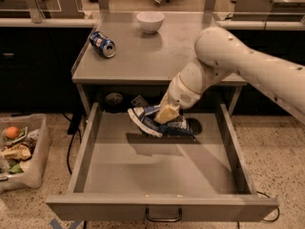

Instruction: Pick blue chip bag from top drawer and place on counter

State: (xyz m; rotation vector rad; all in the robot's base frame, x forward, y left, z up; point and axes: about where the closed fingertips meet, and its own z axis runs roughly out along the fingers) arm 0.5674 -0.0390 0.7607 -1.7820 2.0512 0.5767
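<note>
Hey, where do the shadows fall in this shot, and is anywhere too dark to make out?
Camera view: the gripper, above the floor of the top drawer, holds the blue chip bag, which casts a soft shadow on the floor beneath; camera view: the drawer's back, under the counter, lies in deep shade, contents hard to identify.

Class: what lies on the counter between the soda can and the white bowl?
Nothing; the camera view shows bare counter there. The hand holds the chip bag above the drawer.
</note>
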